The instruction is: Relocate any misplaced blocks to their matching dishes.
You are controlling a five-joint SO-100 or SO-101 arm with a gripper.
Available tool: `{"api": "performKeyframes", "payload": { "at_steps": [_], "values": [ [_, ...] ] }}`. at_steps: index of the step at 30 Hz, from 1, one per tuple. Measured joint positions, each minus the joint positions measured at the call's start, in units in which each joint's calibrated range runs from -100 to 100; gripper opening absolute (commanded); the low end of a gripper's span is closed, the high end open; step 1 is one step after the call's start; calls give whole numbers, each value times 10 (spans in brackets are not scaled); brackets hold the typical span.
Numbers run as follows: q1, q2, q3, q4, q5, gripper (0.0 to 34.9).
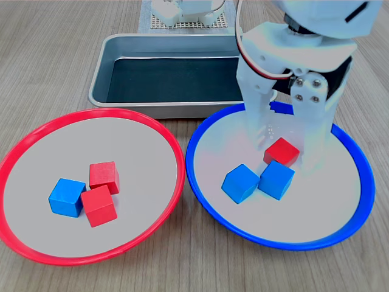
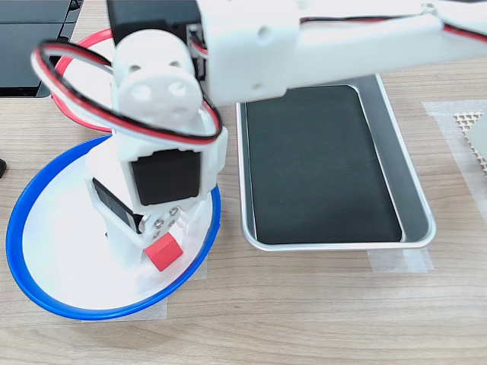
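My gripper reaches down into the blue-rimmed dish, open, with one finger on each side of a red block lying there. The fingers stand close to the block's sides. Two blue blocks lie just in front of it. In the second exterior view the red block shows at the fingertips near the blue rim, and the arm hides the blue blocks. The red-rimmed dish holds a blue block and two red blocks.
A rectangular grey metal tray with a dark bottom stands behind the two dishes, also seen in the second exterior view's right half. The dishes nearly touch each other. The robot's base stands behind the tray.
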Motion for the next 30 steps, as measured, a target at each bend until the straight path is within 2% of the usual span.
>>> {"api": "performKeyframes", "payload": {
  "at_steps": [5,8,11,15,30],
  "values": [
    [2,13,-5,0,0,169],
    [2,20,-10,-3,0,139],
    [2,25,-16,1,4,91],
    [-3,26,-17,1,9,4],
    [-9,5,-21,15,16,4]
  ]
}}
